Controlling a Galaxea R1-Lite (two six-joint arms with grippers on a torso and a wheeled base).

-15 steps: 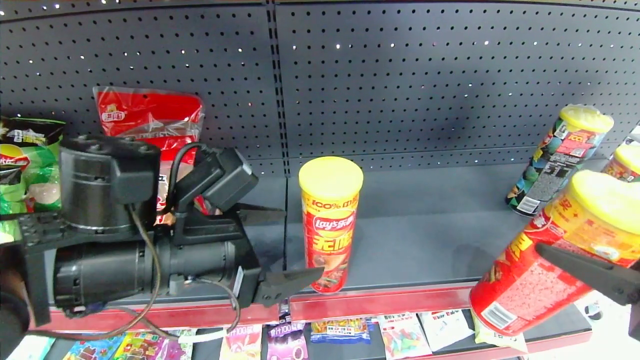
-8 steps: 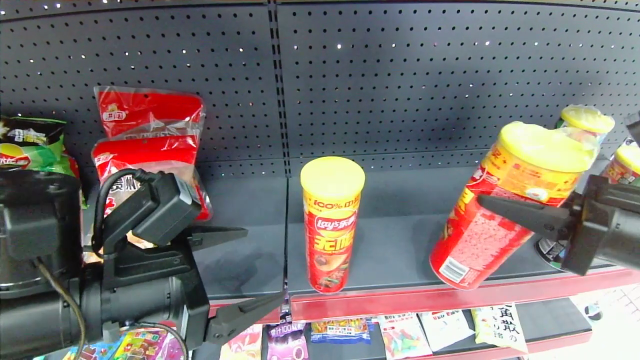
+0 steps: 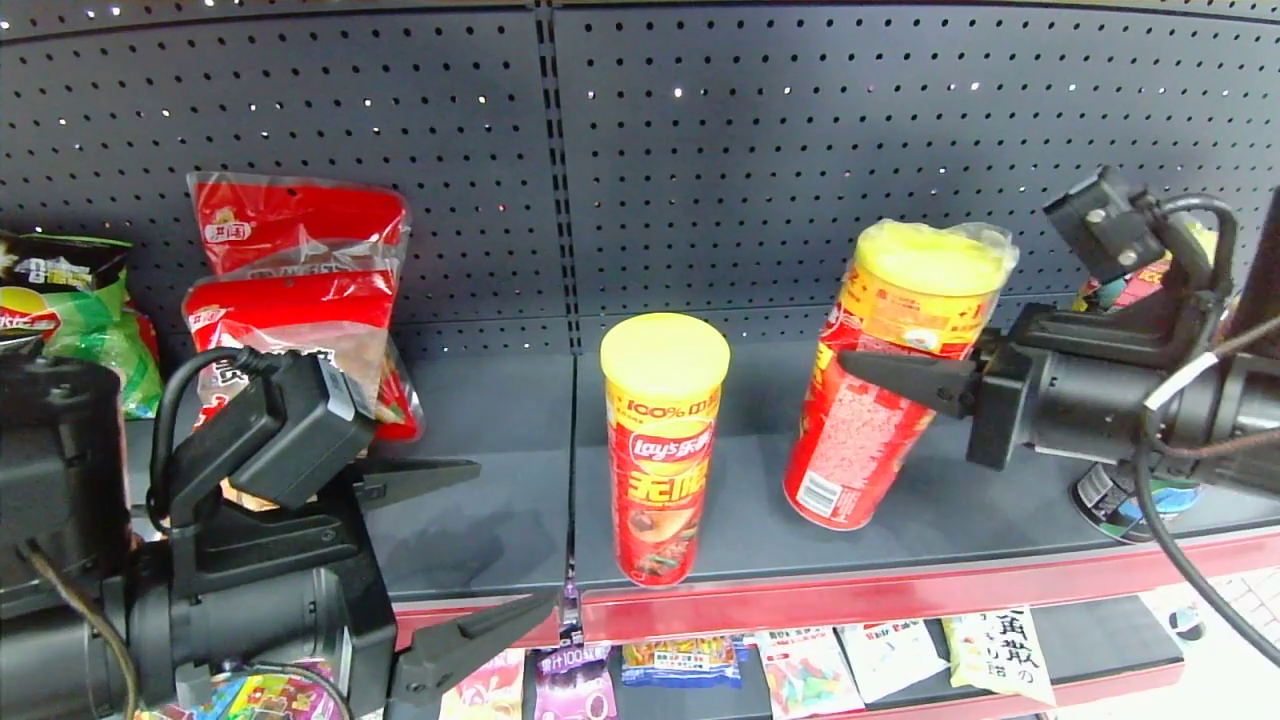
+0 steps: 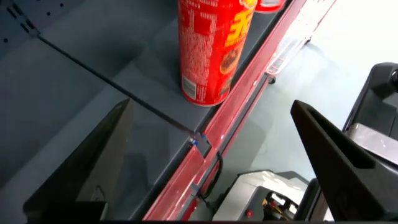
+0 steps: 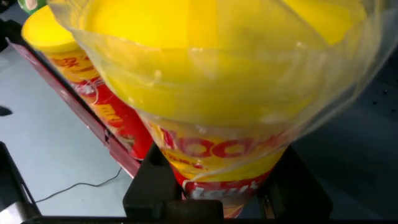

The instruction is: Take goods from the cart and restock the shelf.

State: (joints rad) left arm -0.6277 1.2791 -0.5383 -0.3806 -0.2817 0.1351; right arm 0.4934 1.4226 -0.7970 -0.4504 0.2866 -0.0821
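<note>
The right gripper (image 3: 880,372) clamps its fingers on a glossy red cylindrical canister (image 3: 850,460) with a film-wrapped yellow lid. It is tilted over the matte grey shelf (image 3: 480,500) beside an upright twin (image 3: 660,450). The left gripper (image 3: 515,535) has its fingers spread wide, empty.

on the shelf (image 3: 500,500) we see a standing can (image 3: 663,450) at the front edge; right of it a tilted can (image 3: 890,380) sits in the right tool (image 3: 880,345); bags (image 3: 290,290) lean behind, far left.

pointed blk hands (image 3: 516,532), looped blk cables (image 3: 1140,480)
</note>
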